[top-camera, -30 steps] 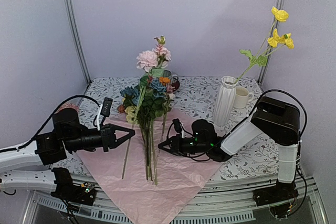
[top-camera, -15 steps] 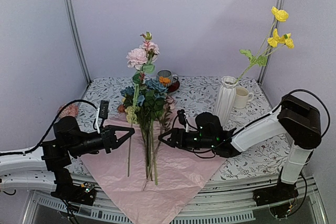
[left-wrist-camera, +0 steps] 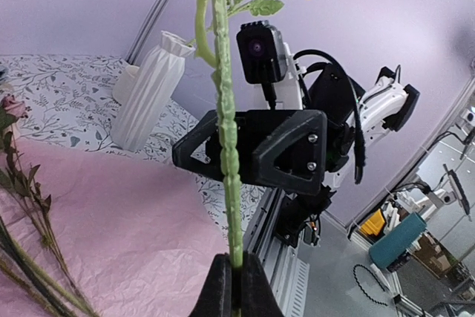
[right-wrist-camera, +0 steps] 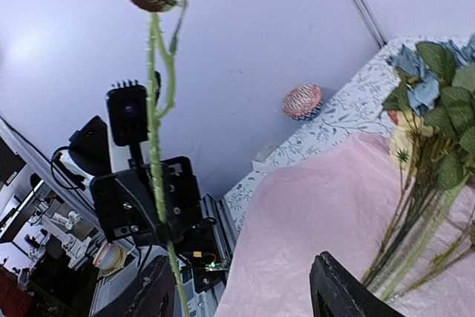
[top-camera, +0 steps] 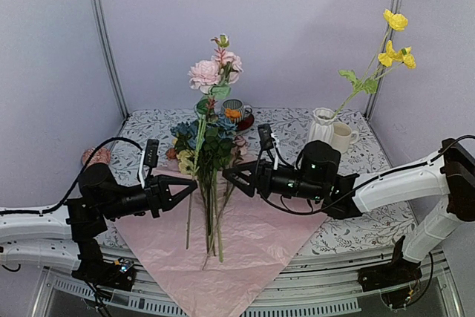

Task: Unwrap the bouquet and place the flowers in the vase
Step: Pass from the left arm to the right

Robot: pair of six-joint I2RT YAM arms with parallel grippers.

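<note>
From above, my left gripper point(top-camera: 189, 182) is closed on the stem point(top-camera: 199, 135) of a pink rose point(top-camera: 210, 73), holding it nearly upright over the paper point(top-camera: 256, 239). My right gripper point(top-camera: 230, 181) faces it from the other side with its jaws apart and nothing between them, its tips just right of the stem.

My left wrist camera shows that grip close up: the two fingers point(left-wrist-camera: 249, 291) are pinched tight on the green stem, which runs up and out of the top of the view, so the bloom is cut off there. Only the overhead view shows the blooms, and the lower stem hanging towards the paper; I cannot tell whether its end touches.

My right wrist camera shows my own fingers point(right-wrist-camera: 338, 287) spread wide. The stem rises close by the finger on the left of that view, and I cannot judge whether it stands inside the gap or beyond it. The buds at the top appear only as dark undersides.

The other flowers point(top-camera: 211, 146) lie in a loose bunch on the spread paper, heads towards the back. The vase point(top-camera: 320, 133) stands at the back right of the surface point(top-camera: 289, 128) with a yellow poppy point(top-camera: 395, 53) leaning out of it. It also shows in the left wrist view but not the right. A mug point(top-camera: 344, 137) sits just behind the vase. A cup point(top-camera: 234, 109) is half hidden behind the flowers, and a striped bowl point(right-wrist-camera: 302, 100) sits at the far left.
</note>
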